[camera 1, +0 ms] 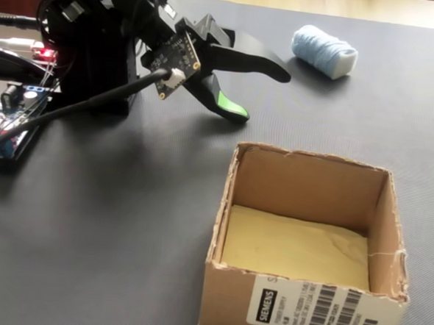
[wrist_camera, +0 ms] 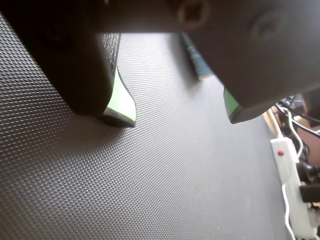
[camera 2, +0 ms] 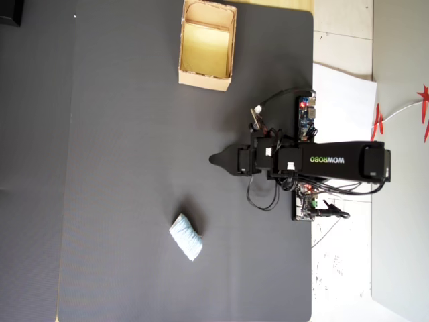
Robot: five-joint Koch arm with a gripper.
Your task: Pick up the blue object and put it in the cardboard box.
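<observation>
Pale light-blue is seen on the blue object (camera 1: 324,51), with a wound, thread-like texture. Tan walls and a yellowish floor are shown by the cardboard box (camera 1: 309,186); a white label with black barcodes (camera 1: 317,310) is carried on its front. The gripper (camera 1: 260,90) is black with bright green pads (wrist_camera: 122,97). The mat (wrist_camera: 165,170) is dark grey, finely dimpled. A white power strip (wrist_camera: 295,185) bears a red switch.

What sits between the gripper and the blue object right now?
Nothing: in the overhead view only bare dark mat separates the gripper from the blue object. The fixed view agrees.
</observation>
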